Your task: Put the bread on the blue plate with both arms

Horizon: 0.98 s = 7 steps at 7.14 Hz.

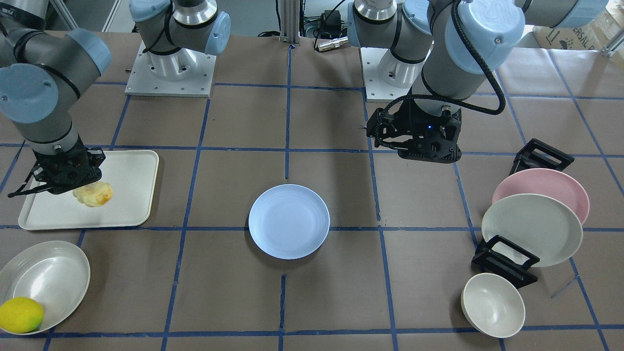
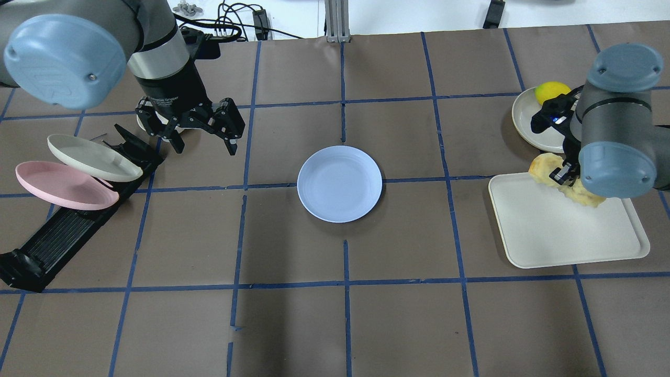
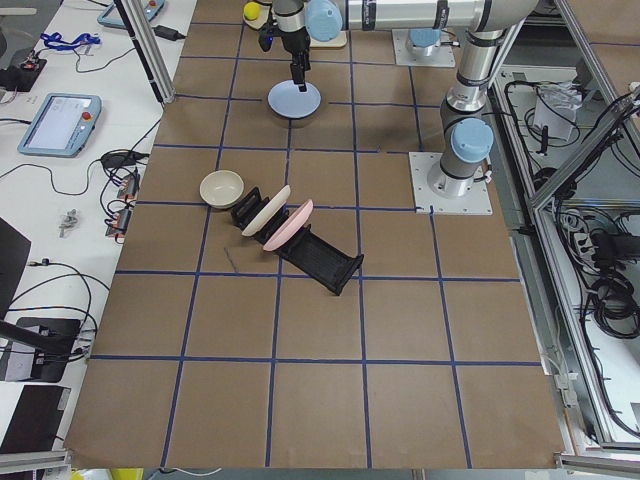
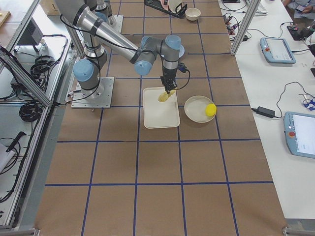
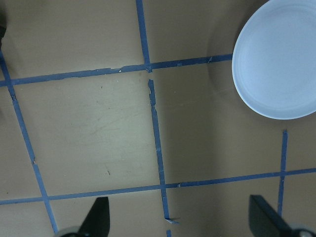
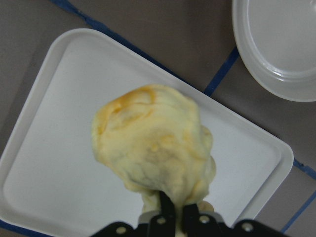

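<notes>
The bread [image 6: 153, 148] is a pale-yellow roll with a browner top, held off the cream tray [image 6: 44, 163] by my right gripper [image 6: 173, 205], which is shut on its end. It also shows in the front view [image 1: 93, 194] and the overhead view [image 2: 544, 168], above the tray [image 2: 560, 230]. The blue plate [image 2: 339, 183] lies empty at the table's middle, also in the front view [image 1: 288, 220] and the left wrist view [image 5: 276, 64]. My left gripper [image 2: 204, 141] hangs open and empty above the table, to the left of the plate.
An oval cream dish [image 1: 46, 280] holding a lemon [image 1: 20, 314] sits beside the tray. A black rack [image 2: 68, 230] holds a pink plate [image 2: 63, 186] and a cream plate [image 2: 91, 157] at my left. A small cream bowl [image 1: 492, 304] stands near the rack.
</notes>
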Each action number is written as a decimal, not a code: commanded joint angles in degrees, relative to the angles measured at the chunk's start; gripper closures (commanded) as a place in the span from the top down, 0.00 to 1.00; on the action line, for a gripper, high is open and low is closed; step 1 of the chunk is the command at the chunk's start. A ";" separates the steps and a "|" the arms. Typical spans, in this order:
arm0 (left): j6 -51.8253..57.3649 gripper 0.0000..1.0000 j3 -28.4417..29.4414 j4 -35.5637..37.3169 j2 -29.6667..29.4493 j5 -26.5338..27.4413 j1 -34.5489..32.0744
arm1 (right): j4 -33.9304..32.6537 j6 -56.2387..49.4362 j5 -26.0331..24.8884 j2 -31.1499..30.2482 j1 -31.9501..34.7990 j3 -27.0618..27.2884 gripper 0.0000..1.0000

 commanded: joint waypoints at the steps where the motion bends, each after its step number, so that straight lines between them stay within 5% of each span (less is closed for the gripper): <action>1: -0.07 1.00 -0.01 0.00 -0.10 0.02 -0.11 | 2.27 13.75 3.85 -1.69 8.99 -3.09 0.10; 3: -0.50 1.00 -0.10 0.00 -0.27 -0.07 -0.20 | 14.95 29.59 14.82 -0.12 12.46 -13.16 0.09; 7: -0.51 1.00 -0.18 -0.09 -0.27 -0.07 -0.38 | 21.52 50.70 16.44 14.62 27.64 -32.09 0.10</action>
